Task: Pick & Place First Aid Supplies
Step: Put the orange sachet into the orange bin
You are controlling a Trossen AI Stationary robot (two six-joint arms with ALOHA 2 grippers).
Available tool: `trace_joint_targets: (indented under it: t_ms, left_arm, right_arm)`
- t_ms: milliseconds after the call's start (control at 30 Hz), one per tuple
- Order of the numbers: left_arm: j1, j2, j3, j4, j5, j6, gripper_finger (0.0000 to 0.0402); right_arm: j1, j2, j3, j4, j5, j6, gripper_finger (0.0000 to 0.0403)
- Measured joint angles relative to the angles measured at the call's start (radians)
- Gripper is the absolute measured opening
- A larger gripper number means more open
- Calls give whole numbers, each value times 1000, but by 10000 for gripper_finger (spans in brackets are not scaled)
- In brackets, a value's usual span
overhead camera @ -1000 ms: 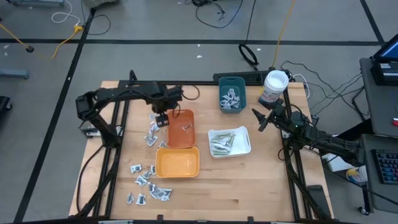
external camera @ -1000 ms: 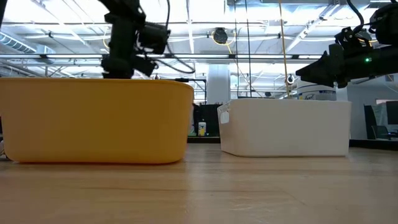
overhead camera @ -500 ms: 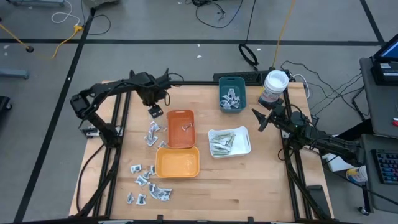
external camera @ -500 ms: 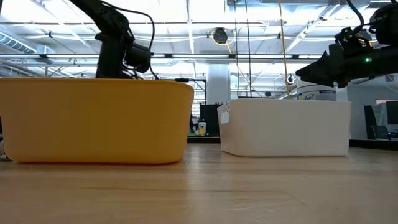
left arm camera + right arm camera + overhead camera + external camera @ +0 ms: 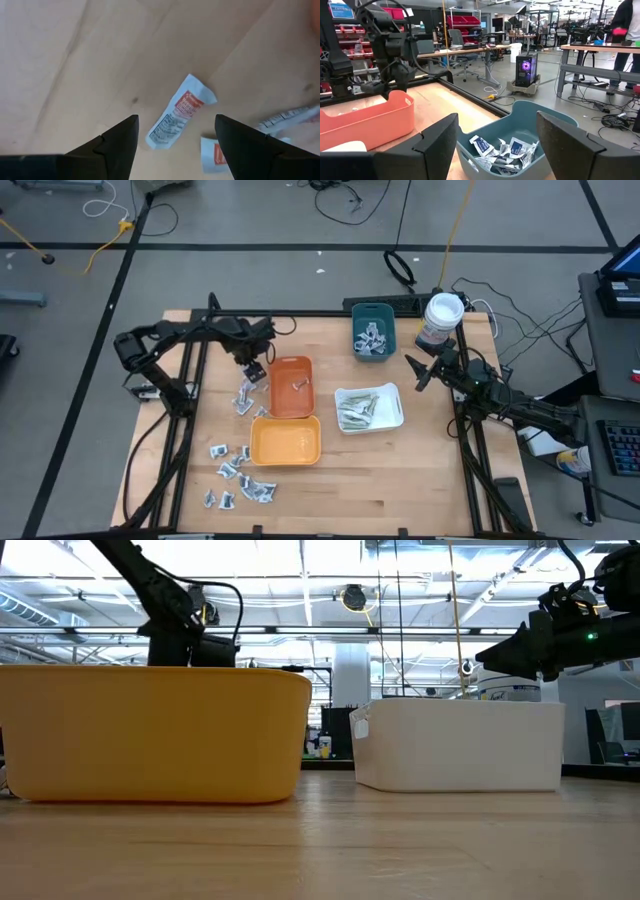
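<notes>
Left gripper (image 5: 176,137) hangs open over a white packet (image 5: 179,120), and next must drop and pinch it.

— What stays out of sight at table level?
— The yellow tray (image 5: 150,735) and white tray (image 5: 460,745) wall off everything lying behind them; the left arm's lower end drops behind the yellow rim.

— And from the left wrist?
— A second packet (image 5: 216,155) is cut off by the picture's edge, its print too small to read.

— Overhead?
— The markings on the loose packets (image 5: 235,475) near the table's left front cannot be told.
</notes>
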Motion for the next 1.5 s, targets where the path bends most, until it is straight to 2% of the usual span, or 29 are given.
trace_joint_targets:
  t_ms: [267, 367, 500, 700, 833, 1033, 1500]
  left_arm:
    - [0, -2, -61, 115, 17, 5, 268]
    - [0, -2, -66, 123, 23, 7, 253]
    - [0, -2, -68, 132, 36, 7, 197]
    - [0, -2, -68, 133, 63, 6, 82]
    - [1, -2, -69, 130, 58, -46, 14]
    - [13, -48, -60, 67, 77, -100, 6]
    - [-1, -213, 107, -328, 86, -148, 3]
  right_arm:
    - [0, 0, 0, 0, 0, 0, 259]
    - [0, 0, 0, 0, 0, 0, 260]
    - [0, 0, 0, 0, 0, 0, 263]
    - [0, 0, 0, 0, 0, 0, 263]
    - [0, 0, 0, 0, 0, 0, 261]
    - [0, 0, 0, 0, 0, 0, 259]
    - [0, 0, 0, 0, 0, 0, 263]
